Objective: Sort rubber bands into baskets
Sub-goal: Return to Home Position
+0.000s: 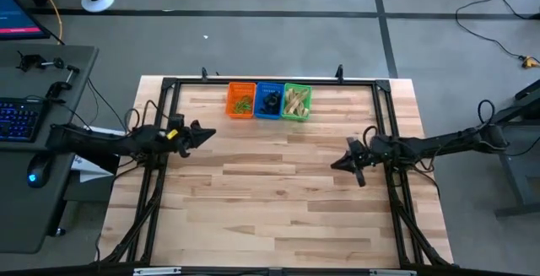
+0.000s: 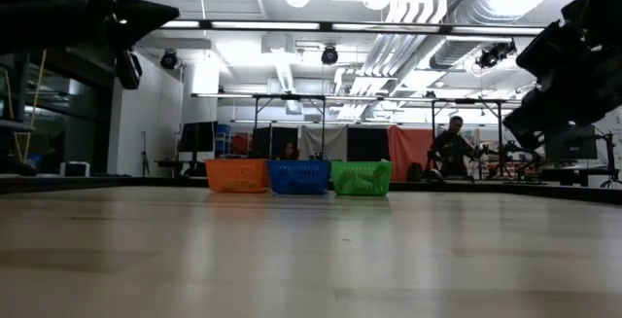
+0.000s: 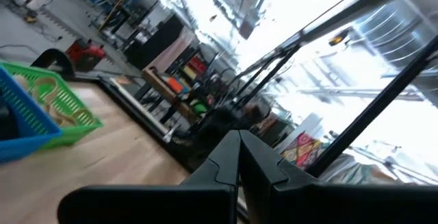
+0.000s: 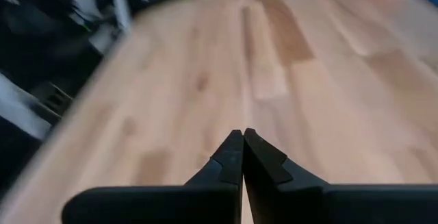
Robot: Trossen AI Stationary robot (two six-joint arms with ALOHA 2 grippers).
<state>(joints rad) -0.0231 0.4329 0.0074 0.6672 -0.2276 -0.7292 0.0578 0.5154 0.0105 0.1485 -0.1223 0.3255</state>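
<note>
Wooden desk (image 1: pixel 278 213) bears orange basket (image 2: pixel 237 176), blue basket (image 2: pixel 298 177), green basket (image 2: pixel 361 179) in a row; left hand (image 1: pixel 212 132), right hand (image 1: pixel 336 164) hover, fingers together.

The light wooden plank bench (image 1: pixel 278 200) carries three small plastic baskets in a tight row near its far edge. Seen from above, left to right, they are the orange basket (image 1: pixel 241 100), the blue basket (image 1: pixel 269 100) and the green basket (image 1: pixel 297 102), side by side. A black metal frame (image 1: pixel 354 81) borders the bench.
</note>
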